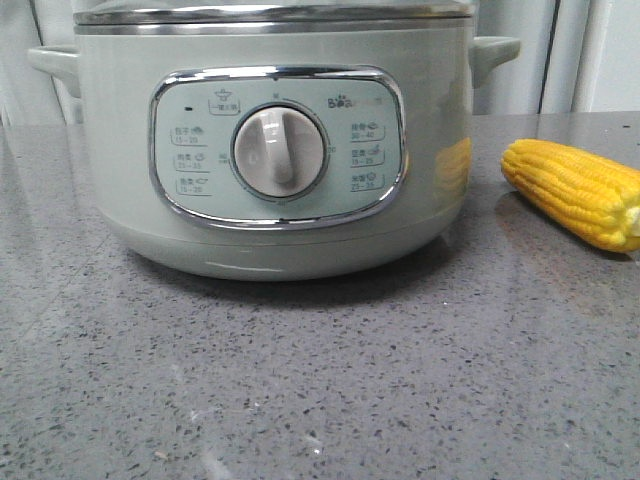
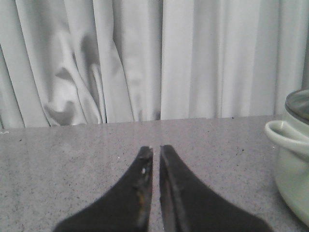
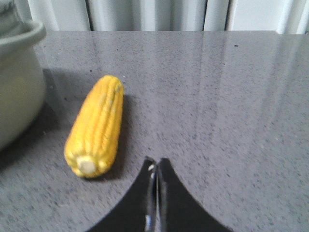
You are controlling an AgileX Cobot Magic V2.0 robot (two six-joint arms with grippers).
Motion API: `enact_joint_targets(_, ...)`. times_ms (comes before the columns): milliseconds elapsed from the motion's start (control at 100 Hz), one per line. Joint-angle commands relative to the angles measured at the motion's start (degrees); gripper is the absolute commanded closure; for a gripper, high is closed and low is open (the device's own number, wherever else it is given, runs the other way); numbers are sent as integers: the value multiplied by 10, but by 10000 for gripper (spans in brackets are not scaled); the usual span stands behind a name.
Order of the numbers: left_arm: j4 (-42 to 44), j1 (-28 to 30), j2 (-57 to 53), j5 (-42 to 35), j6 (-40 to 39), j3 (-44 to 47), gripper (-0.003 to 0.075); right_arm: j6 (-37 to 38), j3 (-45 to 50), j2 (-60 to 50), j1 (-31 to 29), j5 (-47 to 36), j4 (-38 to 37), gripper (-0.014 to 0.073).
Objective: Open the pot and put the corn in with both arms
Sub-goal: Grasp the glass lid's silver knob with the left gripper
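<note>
Sage-green round electric pot (image 1: 275,140) with a chrome-framed panel and white dial (image 1: 280,152) stands on the grey speckled stone counter (image 1: 300,390), its glass lid (image 1: 270,12) on the steel rim. At its 3 o'clock, near but apart, lies the bright yellow corn cob (image 1: 575,192). Left black gripper (image 2: 155,150) and right black gripper (image 3: 155,162) both hover with tips pressed nearly together, holding nothing.
</note>
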Motion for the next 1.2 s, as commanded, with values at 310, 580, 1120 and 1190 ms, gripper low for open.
enact_joint_targets(310, -61, -6, 129, -95, -3, -102, 678, -4, -125, 139, 3, -20, 20, 657)
enact_joint_targets(580, -73, -6, 165, -136, -3, -102, 274, -4, -125, 169, 3, -19, 20, 657)
enact_joint_targets(1120, -74, -274, 392, -247, -3, -210, 280, -4, -125, 198, 3, -11, 20, 657)
enact_joint_targets(1190, -73, -314, 442, -280, -3, -224, 280, -4, -125, 198, 3, -11, 20, 657)
